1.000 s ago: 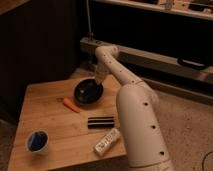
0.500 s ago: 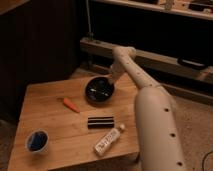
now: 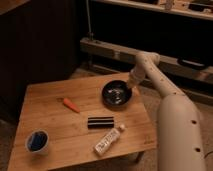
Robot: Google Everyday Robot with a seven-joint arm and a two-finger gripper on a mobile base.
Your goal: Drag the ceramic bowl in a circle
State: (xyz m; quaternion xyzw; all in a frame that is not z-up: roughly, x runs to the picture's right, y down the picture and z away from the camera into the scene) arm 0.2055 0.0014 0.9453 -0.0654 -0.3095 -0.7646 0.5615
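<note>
The ceramic bowl sits near the far right edge of the counter, well apart from the carrot. My tool is at its right rim; whether it grips, I cannot tell. I judge that too wide a circle could drag the bowl off that edge.

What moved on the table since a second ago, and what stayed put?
The ceramic bowl slid to the right in the camera view, toward the right edge of the table. The gripper, now at the bowl's right rim, swung the same way with the arm. The orange carrot, black bar, white tube and blue-lined cup stayed where they were.
</note>
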